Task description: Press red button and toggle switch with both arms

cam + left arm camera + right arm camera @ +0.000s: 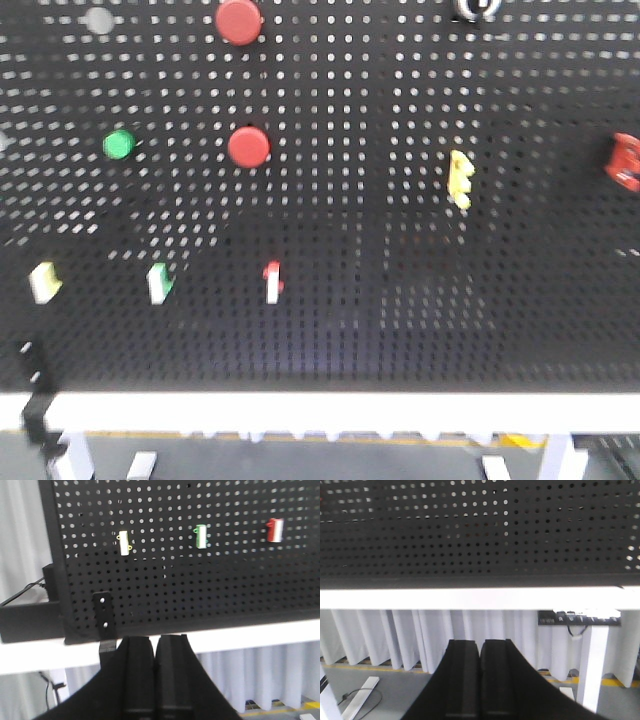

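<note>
Here, red button [238, 20]: 11 o'clock on pegboard [400, 300]
Toggle switch [478, 8]: at 1 o'clock edge
Left gripper [155, 641]: pressed together
Right gripper [481, 645]: pressed together

Black pegboard [400, 330] standing on a white table [300, 410], carrying spare controls.
The smaller red button [248, 147] is sitting right of the green button [119, 144], and the yellow lever [460, 178] is sticking out far right of it. Below the green button, the yellow-tipped stick switch [44, 282], green-tipped stick switch [159, 283] and red-tipped stick switch [272, 282] are lining up.
</note>
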`<state>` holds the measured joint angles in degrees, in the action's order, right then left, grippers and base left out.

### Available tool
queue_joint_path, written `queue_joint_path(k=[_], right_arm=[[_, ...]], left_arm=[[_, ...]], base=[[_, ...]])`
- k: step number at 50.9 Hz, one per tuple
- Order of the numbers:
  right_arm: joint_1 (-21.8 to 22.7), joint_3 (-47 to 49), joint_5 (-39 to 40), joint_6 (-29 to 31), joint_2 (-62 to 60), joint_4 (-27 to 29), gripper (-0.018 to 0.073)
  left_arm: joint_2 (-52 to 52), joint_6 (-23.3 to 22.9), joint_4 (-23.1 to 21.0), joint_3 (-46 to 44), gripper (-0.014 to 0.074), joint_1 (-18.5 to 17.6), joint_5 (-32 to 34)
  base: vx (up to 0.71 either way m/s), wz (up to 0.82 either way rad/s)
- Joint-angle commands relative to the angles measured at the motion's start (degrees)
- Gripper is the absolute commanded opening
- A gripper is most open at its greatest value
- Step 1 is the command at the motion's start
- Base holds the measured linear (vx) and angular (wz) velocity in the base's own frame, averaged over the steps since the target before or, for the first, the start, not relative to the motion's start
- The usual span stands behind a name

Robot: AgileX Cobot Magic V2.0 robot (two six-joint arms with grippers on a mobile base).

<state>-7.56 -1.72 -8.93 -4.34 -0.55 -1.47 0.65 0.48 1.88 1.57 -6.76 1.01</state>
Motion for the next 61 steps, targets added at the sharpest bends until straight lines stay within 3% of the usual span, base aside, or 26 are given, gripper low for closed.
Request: queue_joint_path(k=[1,21,52,56,61], right_arm=[[0.4,-0.7,5.0,0.1,-1.0,-0.7,-0.0003],[0.4,-0.7,4.9,0.1,-1.0,-0.7,-0.0003],[0.4,-0.7,5.0,0.1,-1.0,-0.7,-0.0003],[0.4,-0.6,6.2,0.1,-1.0,-0.6,-0.0003],[0.4,-0.5,13.1,0.0,-1.0,-0.6,-0.0003]], left_arm=[[0.8,-0.5,-0.1,2.0,0.0001,0.1,4.6],[0.8,-0.5,-0.1,2.0,0.0001,0.1,4.6],[0.8,-0.5,-0.1,2.0,0.0001,0.1,4.6],[0.8,-0.5,-0.1,2.0,0.0001,0.1,4.6],[0.8,-0.5,-0.1,1.7,0.0001,0.1,6.0]], base=[[0.38,-0.02],[0.25,-0.03],[0.02,-0.01],[0.0,0.0],[0.0,0.0]])
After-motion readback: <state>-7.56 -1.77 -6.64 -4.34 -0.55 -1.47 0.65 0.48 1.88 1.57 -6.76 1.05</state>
